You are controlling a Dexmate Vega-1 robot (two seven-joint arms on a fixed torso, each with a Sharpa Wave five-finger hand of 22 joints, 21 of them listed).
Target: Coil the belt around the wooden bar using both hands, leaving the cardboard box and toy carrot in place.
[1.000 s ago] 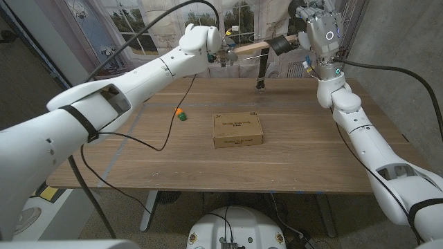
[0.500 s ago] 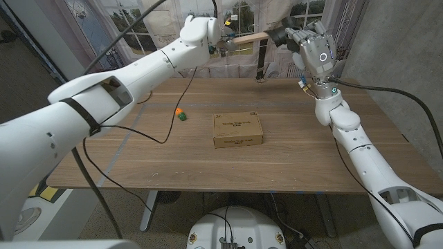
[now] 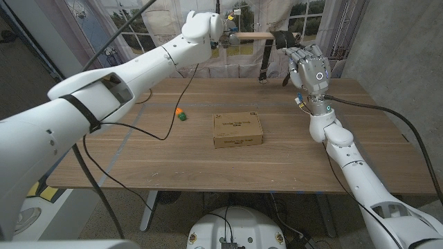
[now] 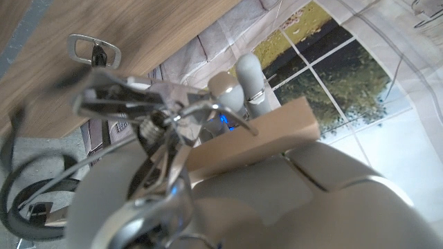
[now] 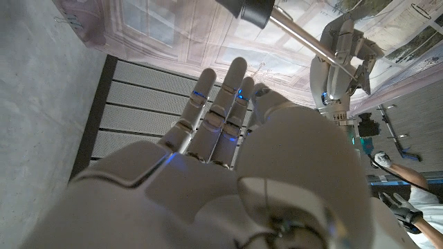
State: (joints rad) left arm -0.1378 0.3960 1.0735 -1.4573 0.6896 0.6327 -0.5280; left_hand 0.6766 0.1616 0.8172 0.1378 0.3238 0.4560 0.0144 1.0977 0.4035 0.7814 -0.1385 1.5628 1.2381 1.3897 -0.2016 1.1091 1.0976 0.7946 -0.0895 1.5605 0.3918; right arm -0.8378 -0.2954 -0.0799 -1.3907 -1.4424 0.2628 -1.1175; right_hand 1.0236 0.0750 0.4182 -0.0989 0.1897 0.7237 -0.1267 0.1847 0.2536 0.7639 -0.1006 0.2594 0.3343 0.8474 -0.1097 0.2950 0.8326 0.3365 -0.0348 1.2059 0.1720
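Belt (image 3: 279, 39) is partly coiled round one end of the wooden bar (image 3: 250, 35), which is held in the air above the far edge of the surface (image 3: 138, 166); a dark strap tail hangs down from the bar toward that edge. The left robot hand (image 3: 223, 38) grips the bar's other end, its fingers closed on the wood in the left wrist view. The right robot hand (image 3: 308, 66) is raised just below the coiled end, fingers together and partly curled. Near the middle of the surface lies the cardboard box (image 3: 237, 130), flat. The toy carrot (image 3: 181, 114) lies apart from it, toward the left edge.
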